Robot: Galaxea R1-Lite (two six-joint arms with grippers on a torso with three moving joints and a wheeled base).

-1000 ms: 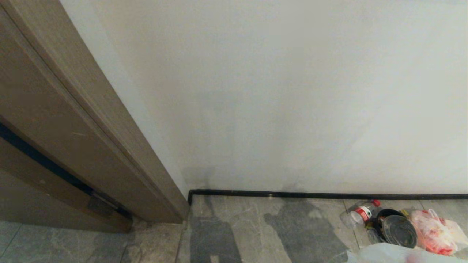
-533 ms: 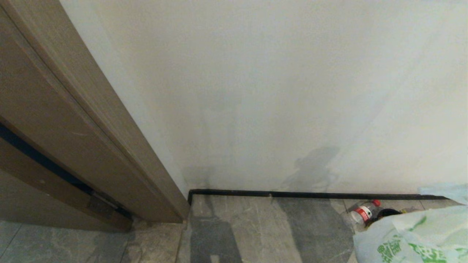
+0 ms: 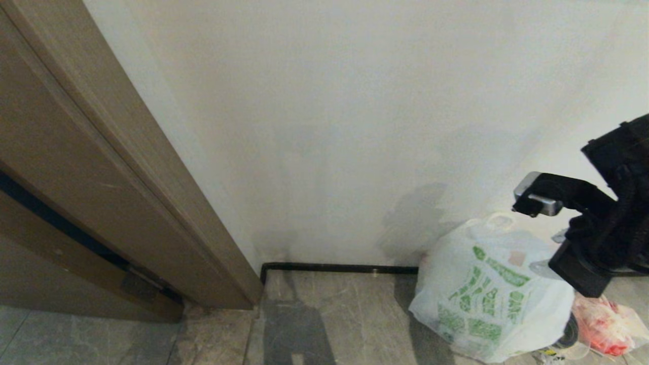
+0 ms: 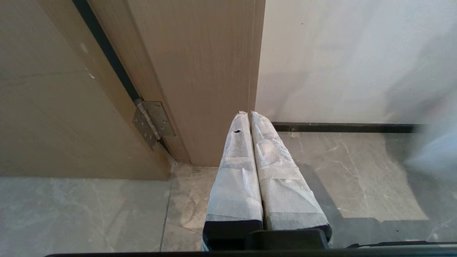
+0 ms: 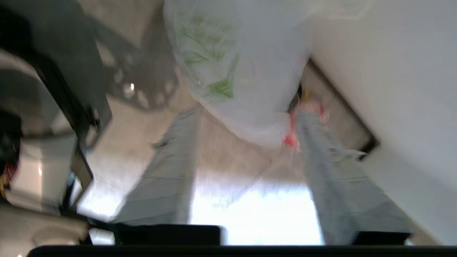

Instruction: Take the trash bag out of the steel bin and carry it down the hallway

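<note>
From the head view, the trash bag (image 3: 489, 299) now sits on the hallway floor (image 3: 334, 319) at the right, against the white wall (image 3: 355, 126); half a second ago it was only swinging in at the lower right corner, and a second ago just its top edge showed. It now covers the bottle and the dark round thing that lay there, and the pinkish bag (image 3: 606, 324) peeks out at its right. My right arm (image 3: 598, 228) has come into view above it, at the right edge. I judge the carry is finished and the bag set down. The bag looks full and rounded, whitish with green lettering, one loop handle standing up slack.

In my left wrist view, my left claw (image 4: 251, 116) is pressed closed on nothing, parked by the brown door frame (image 4: 200, 71).

In my right wrist view, blurred by motion, my right claw (image 5: 246, 142) stands spread wide and empty, the bag (image 5: 235, 71) lying free beyond its fingers (image 5: 171, 171).
</note>
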